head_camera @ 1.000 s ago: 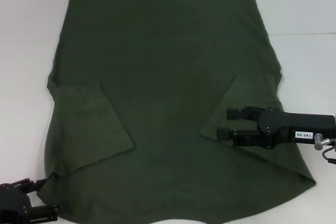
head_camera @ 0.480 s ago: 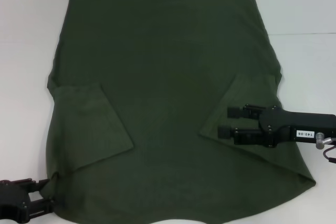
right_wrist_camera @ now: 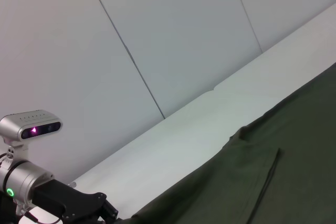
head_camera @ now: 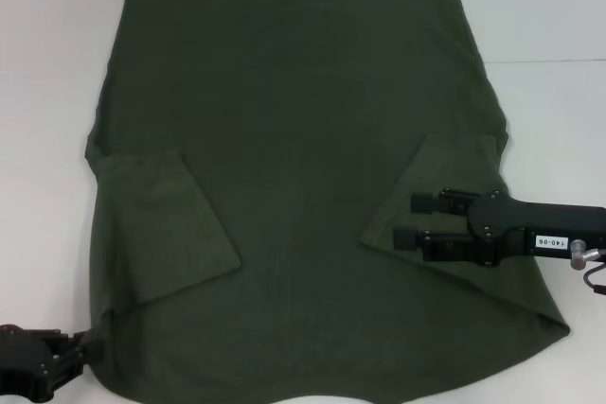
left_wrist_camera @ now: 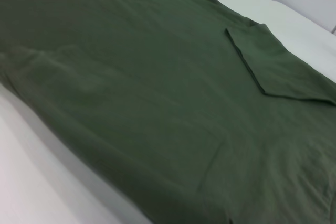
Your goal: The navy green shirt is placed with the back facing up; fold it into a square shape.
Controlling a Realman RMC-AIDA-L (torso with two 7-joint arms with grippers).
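The shirt (head_camera: 303,196) lay spread flat on the white bench (head_camera: 47,92), back up, its straight hem at the far side and the shoulder end nearest the robot. Both sleeves were already folded in over the body: the left sleeve (head_camera: 166,224) made a flap on the left, the right sleeve (head_camera: 431,201) a matching flap on the right. That looked like the only folding done. The body was at full width and full length, so the side folds and the lengthwise folds that would bring it to a square appeared to be all left to do; the task seemed at an early stage.

The right tool (head_camera: 405,219) hovered over the folded right sleeve, its two fingers apart with a clear gap between them and gripping nothing. The left tool (head_camera: 80,352) sat at the near-left corner of the shirt, by the cloth edge; whether its fingers were apart or together I cannot tell. The left wrist view showed only cloth close up, with a sleeve flap (left_wrist_camera: 278,64) farther off.

Against the frames a second before, the left tool had shifted slightly, while the right tool had barely moved. The shirt's near-left edge had moved in slightly to the right; its flaps lay as they had.
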